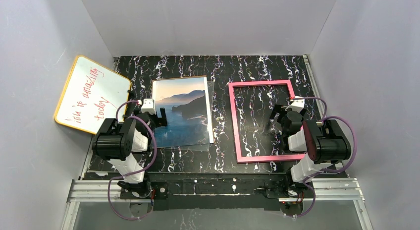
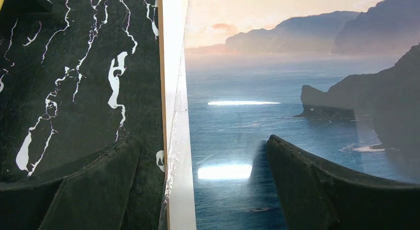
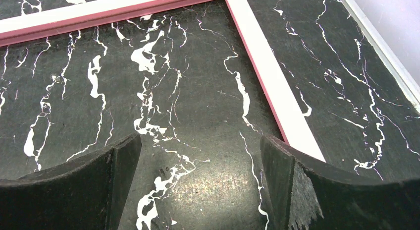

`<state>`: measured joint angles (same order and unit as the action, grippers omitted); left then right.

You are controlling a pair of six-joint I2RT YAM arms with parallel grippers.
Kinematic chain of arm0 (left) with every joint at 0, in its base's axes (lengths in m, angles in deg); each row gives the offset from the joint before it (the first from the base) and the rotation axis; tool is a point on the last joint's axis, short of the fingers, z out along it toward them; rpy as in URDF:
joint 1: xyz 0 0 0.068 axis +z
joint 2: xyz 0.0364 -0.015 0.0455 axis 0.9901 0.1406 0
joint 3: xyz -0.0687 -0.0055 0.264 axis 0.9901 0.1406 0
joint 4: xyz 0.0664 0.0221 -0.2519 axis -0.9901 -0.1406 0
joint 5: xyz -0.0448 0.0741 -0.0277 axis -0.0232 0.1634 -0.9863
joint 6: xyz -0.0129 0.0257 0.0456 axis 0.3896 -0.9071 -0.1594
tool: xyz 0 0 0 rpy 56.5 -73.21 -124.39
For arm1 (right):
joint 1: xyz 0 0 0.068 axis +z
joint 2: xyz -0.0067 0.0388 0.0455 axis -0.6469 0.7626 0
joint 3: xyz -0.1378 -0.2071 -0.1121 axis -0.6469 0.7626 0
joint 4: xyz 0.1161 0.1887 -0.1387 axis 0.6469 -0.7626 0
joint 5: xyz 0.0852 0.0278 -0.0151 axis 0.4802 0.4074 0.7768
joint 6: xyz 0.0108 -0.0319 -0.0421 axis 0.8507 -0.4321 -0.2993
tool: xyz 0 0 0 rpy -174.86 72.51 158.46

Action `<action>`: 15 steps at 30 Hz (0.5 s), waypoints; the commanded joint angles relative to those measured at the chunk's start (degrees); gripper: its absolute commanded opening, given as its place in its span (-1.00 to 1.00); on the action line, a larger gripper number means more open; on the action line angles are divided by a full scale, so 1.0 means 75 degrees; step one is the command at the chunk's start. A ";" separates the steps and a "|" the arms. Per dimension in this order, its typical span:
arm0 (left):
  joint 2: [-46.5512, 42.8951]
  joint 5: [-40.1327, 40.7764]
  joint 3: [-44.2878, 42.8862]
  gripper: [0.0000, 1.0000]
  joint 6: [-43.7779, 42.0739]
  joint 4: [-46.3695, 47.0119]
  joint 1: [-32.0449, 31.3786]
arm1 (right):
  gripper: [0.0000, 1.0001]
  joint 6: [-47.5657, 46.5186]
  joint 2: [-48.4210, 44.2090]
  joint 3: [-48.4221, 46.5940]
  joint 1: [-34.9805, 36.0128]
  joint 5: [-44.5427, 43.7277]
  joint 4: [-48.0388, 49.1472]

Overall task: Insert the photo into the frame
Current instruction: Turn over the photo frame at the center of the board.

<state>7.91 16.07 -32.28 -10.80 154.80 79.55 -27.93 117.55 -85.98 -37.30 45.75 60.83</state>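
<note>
The photo (image 1: 181,111), a sea and hills print with a white margin, lies face up on the black marbled table, left of centre. It fills the right side of the left wrist view (image 2: 277,91). My left gripper (image 1: 157,116) is open and low, straddling the photo's left edge (image 2: 203,160): one finger over the table, the other over the print. The pink frame (image 1: 233,121) lies flat to the right, its opening showing bare table. My right gripper (image 1: 277,113) is open and empty inside that opening (image 3: 200,160), its right finger by the frame's right bar (image 3: 277,91).
A yellow-rimmed whiteboard (image 1: 91,93) with red writing leans against the left wall. A clear sheet (image 1: 214,111) and a thin tan edge (image 2: 161,66) show along the photo's borders. White walls close in on three sides; a metal rail (image 1: 213,188) runs along the near edge.
</note>
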 commanded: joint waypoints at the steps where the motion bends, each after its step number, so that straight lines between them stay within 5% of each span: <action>1: -0.0125 0.0110 -0.0015 0.96 -0.0084 -0.0027 -0.0024 | 0.97 0.0060 -0.0160 -0.0015 -0.0014 -0.0160 0.0264; 5: -0.0106 0.0105 -0.0042 0.96 -0.0084 -0.0032 -0.0024 | 0.97 -0.0006 -0.1041 0.0081 0.0094 -0.0592 -0.0222; 7: -0.0343 -0.0370 -0.0196 0.96 -0.0080 -0.0386 0.0070 | 0.97 0.1017 -0.1998 -0.0772 0.0127 -0.1739 -0.2909; 9: -0.1043 -0.0787 -0.1210 0.96 -0.0062 -0.2742 0.0290 | 0.97 0.2188 -0.2462 -0.2169 0.0024 -0.2648 -0.5618; 11: -0.1255 -0.0469 -0.2712 0.96 0.0003 -0.5131 0.0304 | 0.97 0.2292 -0.2564 -0.3018 -0.0013 -0.2563 -0.7052; 13: -0.1115 -0.0359 -0.4301 0.96 -0.0251 -0.7311 0.0304 | 0.97 0.3856 -0.2552 -0.3694 -0.0043 -0.2905 -0.8591; 15: -0.0826 -0.0268 -0.5608 0.96 -0.0248 -0.8974 0.0304 | 0.97 0.4029 -0.2627 -0.4217 -0.0254 -0.1746 -0.9041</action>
<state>2.60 13.05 -57.94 -11.37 118.46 81.43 -10.12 99.60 -110.76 -37.46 30.40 15.54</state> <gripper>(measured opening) 0.981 0.985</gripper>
